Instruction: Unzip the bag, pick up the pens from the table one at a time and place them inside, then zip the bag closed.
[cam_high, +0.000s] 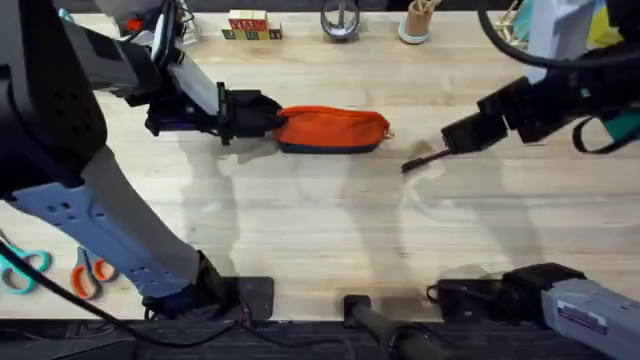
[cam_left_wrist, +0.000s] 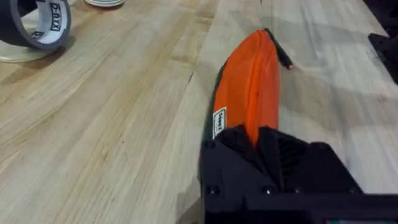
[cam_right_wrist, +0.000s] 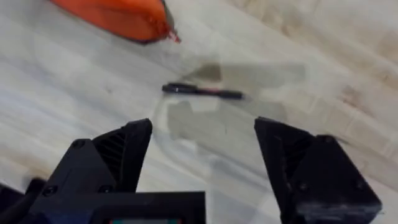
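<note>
Orange bag, black pen beside, scissors apart

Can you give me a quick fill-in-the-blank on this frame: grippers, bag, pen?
1. The left gripper is shut on the ____ end of the bag.
2. The right gripper hovers with its fingers ____ above the table.
3. The pen under it is ____ in colour.

Missing words: left; open; black

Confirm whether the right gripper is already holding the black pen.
No: the right gripper is open above the table, with the black pen lying beyond its fingertips.
</note>
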